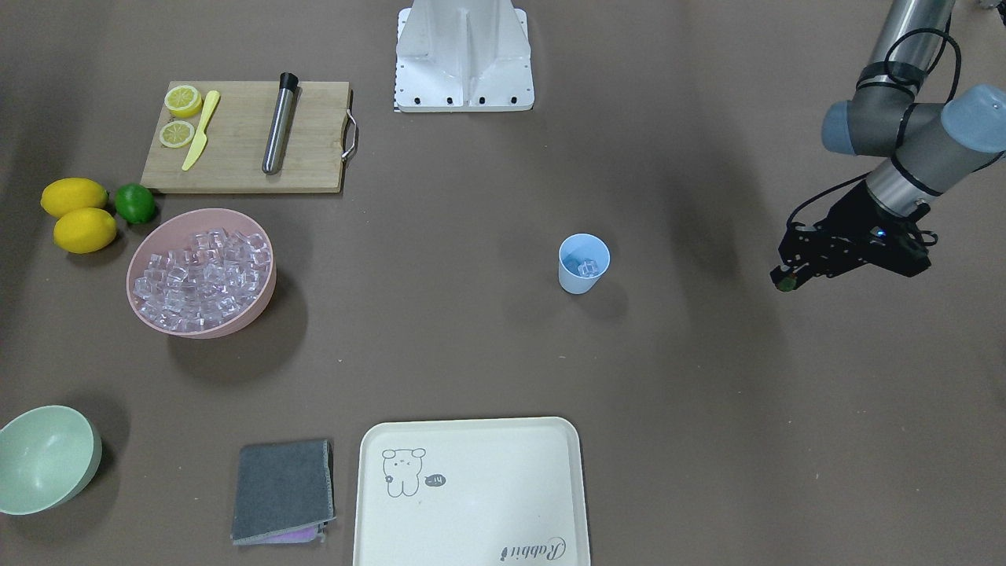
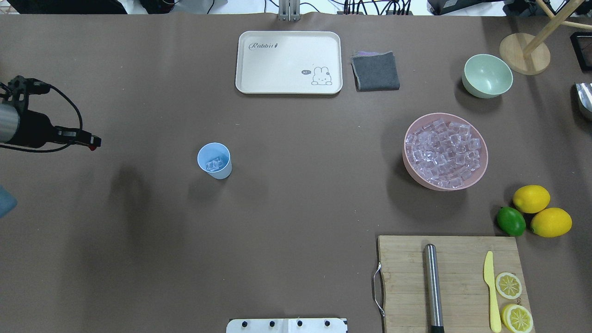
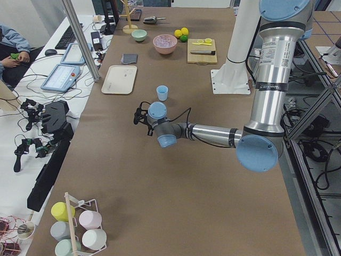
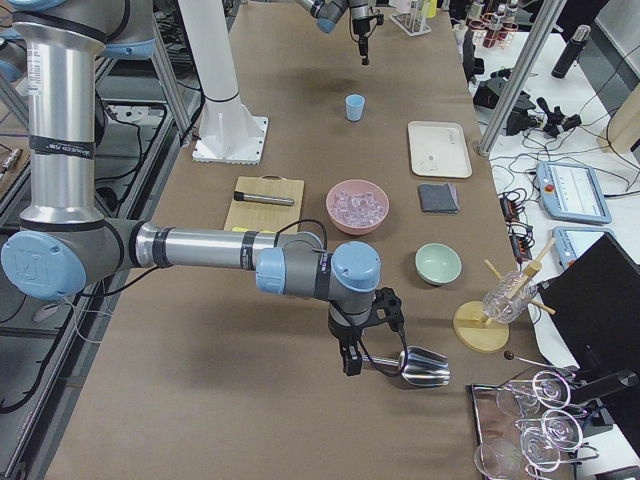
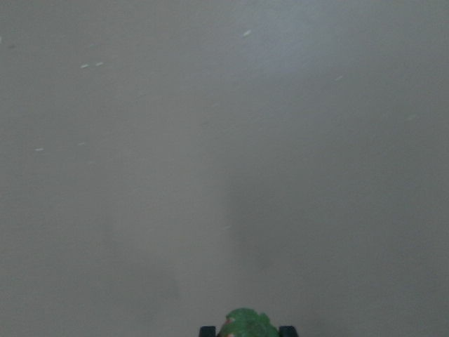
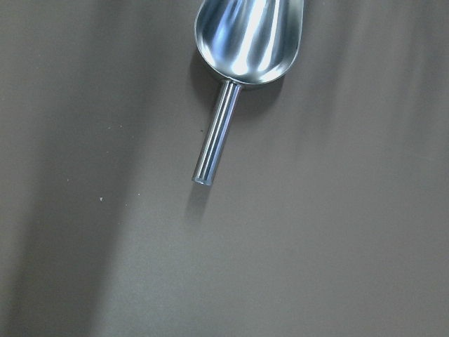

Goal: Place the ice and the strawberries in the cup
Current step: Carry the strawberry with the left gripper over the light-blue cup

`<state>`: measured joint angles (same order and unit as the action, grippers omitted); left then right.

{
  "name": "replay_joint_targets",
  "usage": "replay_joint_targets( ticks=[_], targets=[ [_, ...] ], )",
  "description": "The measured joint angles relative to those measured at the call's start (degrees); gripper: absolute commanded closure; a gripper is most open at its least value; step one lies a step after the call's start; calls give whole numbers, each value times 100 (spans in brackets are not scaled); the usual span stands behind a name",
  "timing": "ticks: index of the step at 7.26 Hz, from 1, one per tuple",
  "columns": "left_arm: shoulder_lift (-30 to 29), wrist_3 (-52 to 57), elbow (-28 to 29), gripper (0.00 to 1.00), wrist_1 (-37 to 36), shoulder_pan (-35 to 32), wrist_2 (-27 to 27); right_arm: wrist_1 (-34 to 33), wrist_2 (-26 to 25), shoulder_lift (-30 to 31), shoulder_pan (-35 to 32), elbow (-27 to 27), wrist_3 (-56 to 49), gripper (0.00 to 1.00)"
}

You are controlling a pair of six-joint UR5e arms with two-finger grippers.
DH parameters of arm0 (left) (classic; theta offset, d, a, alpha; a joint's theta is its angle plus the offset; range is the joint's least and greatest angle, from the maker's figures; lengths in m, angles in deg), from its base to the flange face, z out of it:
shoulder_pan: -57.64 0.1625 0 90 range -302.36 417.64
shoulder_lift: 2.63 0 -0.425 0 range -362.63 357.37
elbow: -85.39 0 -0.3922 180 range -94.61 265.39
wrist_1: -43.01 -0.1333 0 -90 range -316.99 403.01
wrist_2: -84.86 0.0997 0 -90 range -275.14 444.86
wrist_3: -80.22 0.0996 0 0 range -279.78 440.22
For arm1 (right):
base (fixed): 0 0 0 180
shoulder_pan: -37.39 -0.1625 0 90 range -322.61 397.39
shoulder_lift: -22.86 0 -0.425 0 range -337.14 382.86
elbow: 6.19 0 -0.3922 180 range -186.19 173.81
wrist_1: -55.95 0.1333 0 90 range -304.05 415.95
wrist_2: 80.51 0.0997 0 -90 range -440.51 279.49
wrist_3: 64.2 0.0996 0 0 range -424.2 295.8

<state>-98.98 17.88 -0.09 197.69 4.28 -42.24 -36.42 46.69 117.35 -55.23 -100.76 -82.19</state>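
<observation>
The left end effector [image 2: 95, 141] hangs above the surface [image 1: 471, 354], pinching the strawberry [image 5: 245, 325]. The right end effector [image 4: 351, 362] points down.

The surface [image 2: 296, 222] is matt brown. The cup [image 2: 214, 160] is smooth plastic, the ice [image 2: 445, 152] clear and glassy. Near the pink bowl [image 2: 413, 173], the cutting board [image 2: 462, 277] is bare wood; the scoop [image 6: 249, 35] is polished metal.

The only writing I can make out is printed on the cream tray [image 2: 277, 69]. In one corner stands the word "Rabbit" in a slanted script. Towards the opposite corner a small speech bubble [image 2: 305, 72] says "hi" beside a line-drawn rabbit [image 2: 321, 76]. In the front-facing view this print appears upside down. The tablet screen [image 3: 58, 80] beside the table is too small to read.
</observation>
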Motion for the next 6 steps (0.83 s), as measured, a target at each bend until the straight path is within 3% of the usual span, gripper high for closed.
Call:
replay_joint_targets(
  ticks=[2, 4, 6],
  targets=[
    [-558, -1603, -6, 100, 729, 710, 543, 0, 6, 2, 1, 0, -2, 0],
    [-1032, -2173, -53, 100, 855, 1267, 1263, 0, 9, 7, -1, 0, -3, 0],
    [-1187, -2485, -184, 100, 869, 1383, 1426, 0, 11, 3, -1, 0, -3, 0]
  ],
)
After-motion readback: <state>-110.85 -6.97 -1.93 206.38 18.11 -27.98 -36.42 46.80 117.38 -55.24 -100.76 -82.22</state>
